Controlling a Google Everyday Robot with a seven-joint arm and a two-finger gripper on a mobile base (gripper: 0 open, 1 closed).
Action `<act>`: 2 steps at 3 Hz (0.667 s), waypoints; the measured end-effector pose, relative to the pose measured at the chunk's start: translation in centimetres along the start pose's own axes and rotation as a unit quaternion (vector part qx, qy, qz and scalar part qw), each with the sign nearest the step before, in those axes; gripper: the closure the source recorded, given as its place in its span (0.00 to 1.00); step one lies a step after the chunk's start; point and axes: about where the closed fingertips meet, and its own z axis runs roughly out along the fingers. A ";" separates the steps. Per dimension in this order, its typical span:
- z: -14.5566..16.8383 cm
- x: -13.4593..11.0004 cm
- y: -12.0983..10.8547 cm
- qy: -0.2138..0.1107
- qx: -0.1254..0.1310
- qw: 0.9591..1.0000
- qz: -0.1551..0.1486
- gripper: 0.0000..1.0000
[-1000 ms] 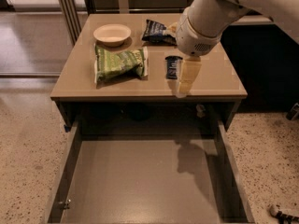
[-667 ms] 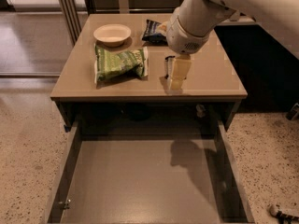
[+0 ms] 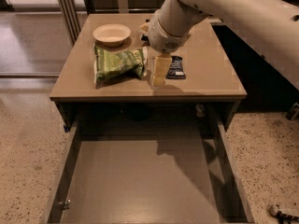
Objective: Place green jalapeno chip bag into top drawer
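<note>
The green jalapeno chip bag (image 3: 117, 64) lies on the tan table (image 3: 205, 78), left of centre, crinkled with white sealed ends. My gripper (image 3: 158, 74) hangs from the white arm just right of the bag's right end, low over the table, with nothing seen in it. The top drawer (image 3: 145, 185) is pulled out wide open below the table front; its flat grey bottom holds nothing.
A white bowl (image 3: 111, 33) sits behind the green bag. A small dark bar wrapper (image 3: 176, 67) lies just right of the gripper. A dark chip bag (image 3: 145, 36) is mostly hidden behind the arm. Speckled floor lies on both sides.
My gripper has moved left across the table, from over the dark bar wrapper to just beside the green bag's right end.
</note>
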 end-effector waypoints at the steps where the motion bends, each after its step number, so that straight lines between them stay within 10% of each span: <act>1: 2.0 -1.0 -1.3 -0.001 0.001 1.000 -0.015 0.00; 2: 3.7 -2.1 -2.4 0.002 0.004 1.000 -0.028 0.00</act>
